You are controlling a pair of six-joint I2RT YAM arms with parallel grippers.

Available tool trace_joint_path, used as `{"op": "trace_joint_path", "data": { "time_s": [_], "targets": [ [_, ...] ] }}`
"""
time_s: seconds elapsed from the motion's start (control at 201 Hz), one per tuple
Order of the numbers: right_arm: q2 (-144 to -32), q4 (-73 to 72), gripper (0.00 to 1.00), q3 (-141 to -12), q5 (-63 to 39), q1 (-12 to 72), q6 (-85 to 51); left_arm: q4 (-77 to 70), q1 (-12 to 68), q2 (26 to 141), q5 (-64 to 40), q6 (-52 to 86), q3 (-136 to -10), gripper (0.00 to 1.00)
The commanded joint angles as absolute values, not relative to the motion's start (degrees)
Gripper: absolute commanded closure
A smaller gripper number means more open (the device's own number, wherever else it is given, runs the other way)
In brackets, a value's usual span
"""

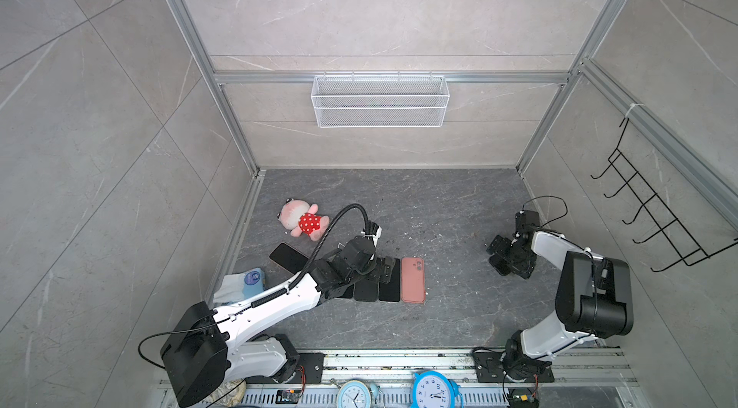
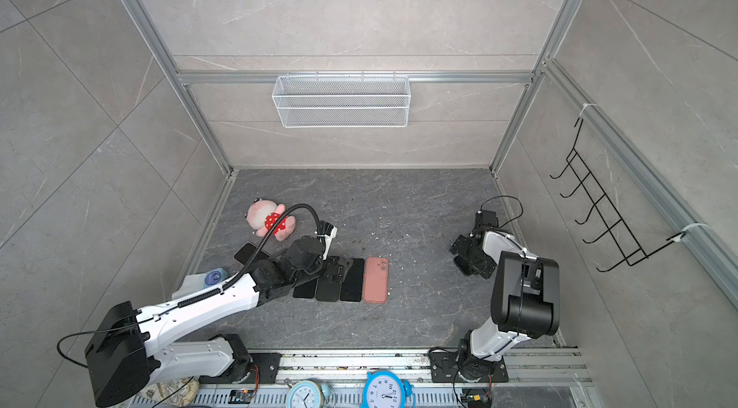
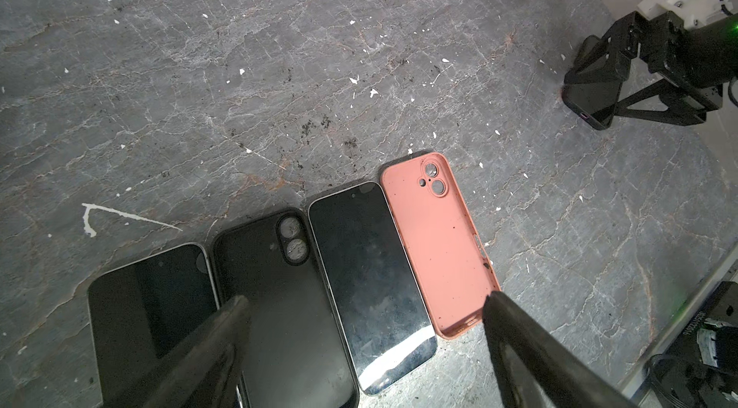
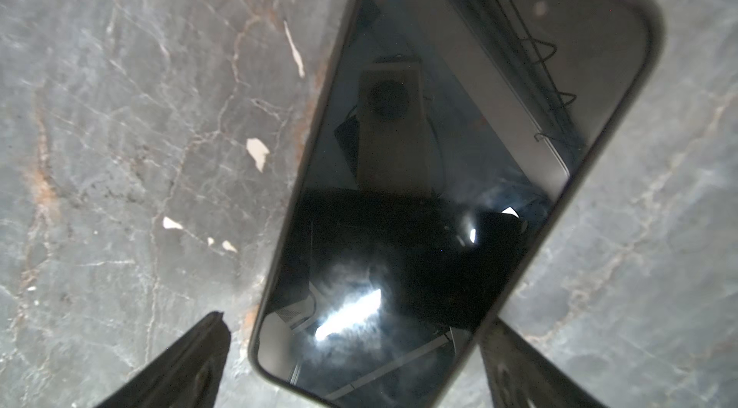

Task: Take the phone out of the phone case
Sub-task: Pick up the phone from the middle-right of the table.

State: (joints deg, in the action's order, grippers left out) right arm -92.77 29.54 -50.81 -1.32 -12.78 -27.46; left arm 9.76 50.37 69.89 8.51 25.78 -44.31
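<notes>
A dark phone (image 4: 439, 186) in a thin dark phone case (image 4: 655, 38) lies screen up on the grey floor at the right (image 1: 499, 265) (image 2: 463, 265). My right gripper (image 4: 355, 322) (image 1: 504, 260) is open and straddles its near end, with a gap showing at one finger (image 4: 191, 362). My left gripper (image 3: 365, 300) (image 1: 383, 266) hangs open, holding nothing, over a row at the centre. That row is a bare phone (image 3: 147, 318), an empty black case (image 3: 279, 306), another bare phone (image 3: 367, 282) and an empty pink case (image 3: 439, 242) (image 1: 413, 280).
Another dark phone (image 1: 288, 257) lies left of the row, near a pink plush toy (image 1: 303, 220) and a blue-white packet (image 1: 245, 284). Two blue clocks (image 1: 435, 390) sit at the front rail. A white wire basket (image 1: 379, 100) hangs on the back wall. A black hook rack (image 1: 659, 222) is on the right wall.
</notes>
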Motion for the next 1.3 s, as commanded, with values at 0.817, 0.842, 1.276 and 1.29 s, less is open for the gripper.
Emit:
{"op": "trace_joint_path", "data": {
  "time_s": [0.817, 0.842, 1.276, 1.29],
  "targets": [
    [-102.74, 35.72, 0.11, -56.95, 5.1, -7.95, -24.78, 6.59, 47.99, 69.83, 4.95, 25.93, -43.29, 0.08],
    [-102.6, 35.66, 0.12, -56.91, 5.1, -7.88, -24.78, 6.55, 47.99, 69.79, 4.94, 26.01, -43.24, 0.07],
    [-100.84, 33.7, 0.33, -54.88, 4.49, -7.0, -23.55, 7.49, 47.92, 68.55, 4.65, 26.37, -42.97, 0.08],
    [-100.75, 33.67, 0.35, -54.77, 4.39, -6.95, -23.55, 7.59, 47.94, 68.53, 4.61, 26.37, -43.0, 0.08]
  ]
}}
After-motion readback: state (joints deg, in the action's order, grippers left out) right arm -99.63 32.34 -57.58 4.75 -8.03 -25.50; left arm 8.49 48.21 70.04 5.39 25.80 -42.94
